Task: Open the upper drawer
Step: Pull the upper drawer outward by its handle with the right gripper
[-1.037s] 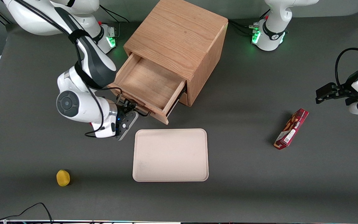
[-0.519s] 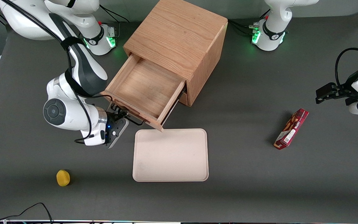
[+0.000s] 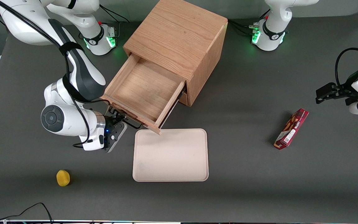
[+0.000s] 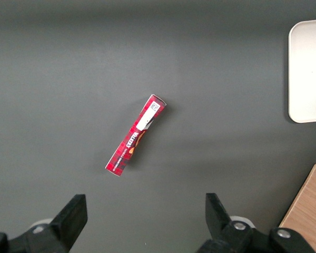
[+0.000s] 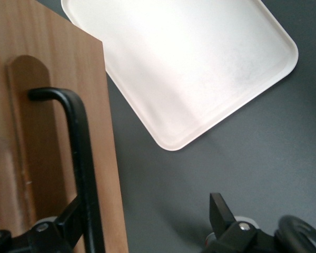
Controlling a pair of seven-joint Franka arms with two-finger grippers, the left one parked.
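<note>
A boxy oak cabinet (image 3: 179, 40) stands on a dark grey table (image 3: 244, 174). Its upper drawer (image 3: 141, 90), a wide shallow wooden tray, is pulled well out of the cabinet front, and its front corner reaches over the edge of a pale cream rectangular tray (image 3: 170, 155) lying nearer the front camera. The right arm's gripper (image 3: 119, 119) sits at the drawer's front, at its long black bar handle (image 5: 81, 158). In the right wrist view the fingers are spread apart, with the handle just beside one finger and not gripped. A small yellow round object (image 3: 63, 177) lies toward the working arm's end of the table. A red rectangular snack box (image 3: 291, 128) lies toward the parked arm's end.
</note>
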